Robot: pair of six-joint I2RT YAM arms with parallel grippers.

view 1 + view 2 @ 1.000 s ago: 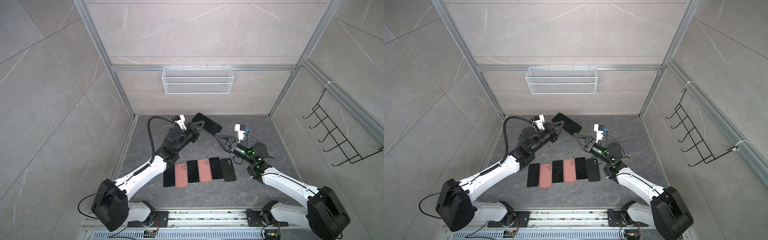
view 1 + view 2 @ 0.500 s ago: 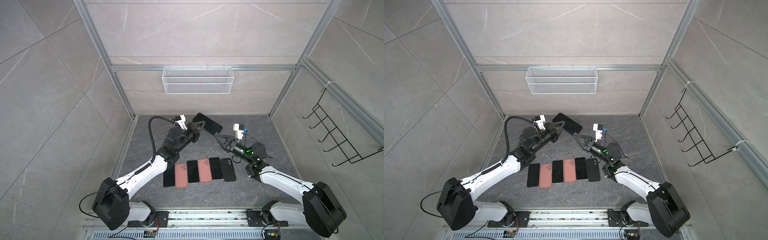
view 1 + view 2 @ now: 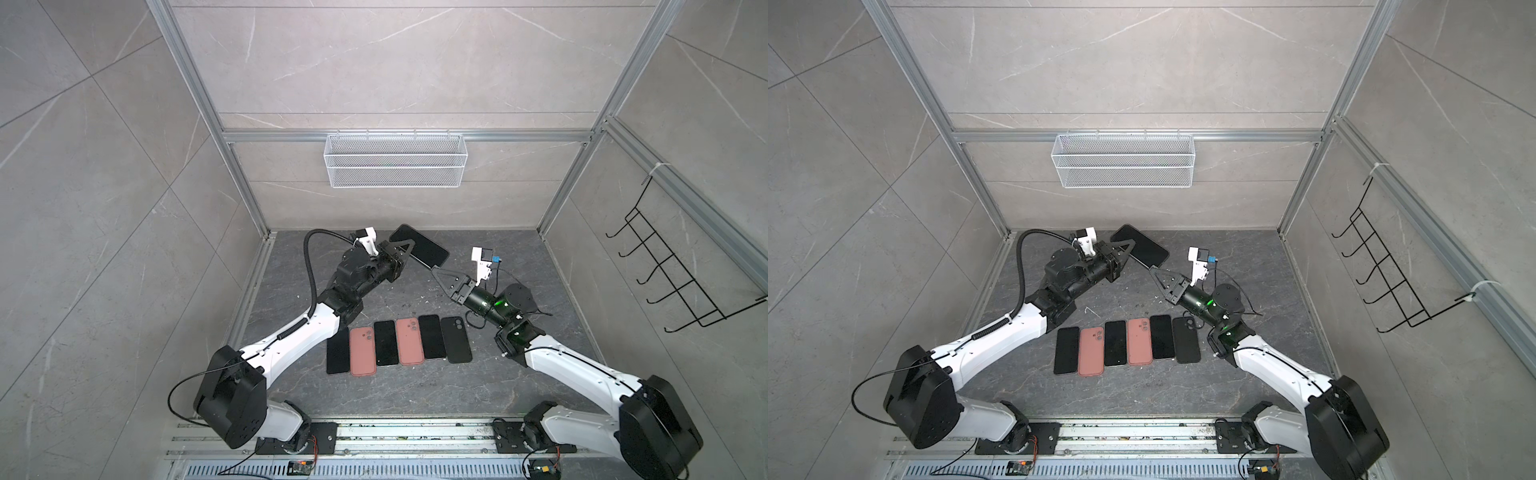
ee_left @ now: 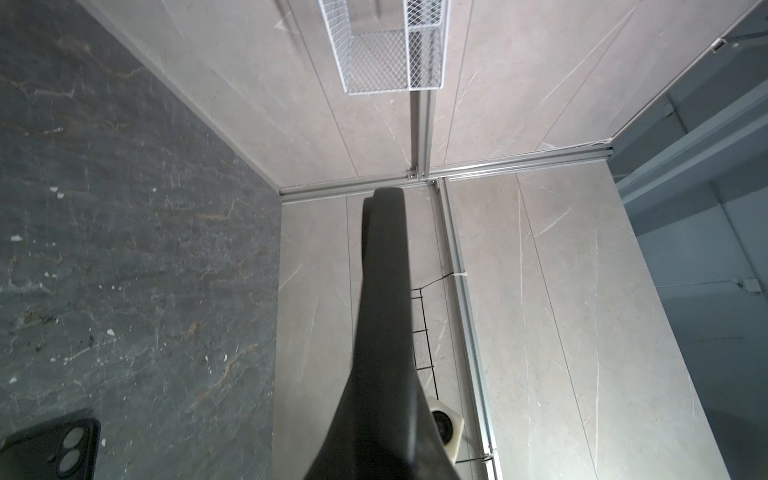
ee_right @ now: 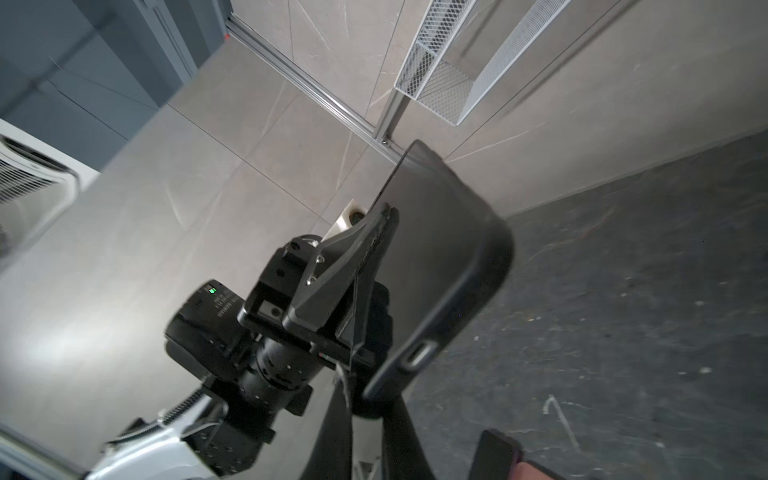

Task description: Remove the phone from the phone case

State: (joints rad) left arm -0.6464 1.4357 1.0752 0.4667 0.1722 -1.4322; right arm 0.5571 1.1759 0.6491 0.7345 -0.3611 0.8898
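Note:
A phone in its black phone case [image 3: 420,250] [image 3: 1140,247] hangs tilted in the air over the back of the floor, screen up in both top views. My left gripper [image 3: 406,249] [image 3: 1128,247] is shut on its left long edge. My right gripper [image 3: 434,271] [image 3: 1152,270] is shut on its lower right corner. In the right wrist view the case [image 5: 440,266] shows its side button, my right gripper [image 5: 368,401] pinches its near corner, and the left fingers [image 5: 365,232] clamp the far edge. The left wrist view shows the case [image 4: 384,270] edge-on.
Several black phones and pink and black cases [image 3: 399,340] [image 3: 1127,343] lie in a row on the dark floor in front of the grippers. A white wire basket [image 3: 395,166] hangs on the back wall. A black hook rack [image 3: 673,282] is on the right wall.
My right gripper has closed from open and now pinches the case's lower corner. The left gripper and the phone have stayed put.

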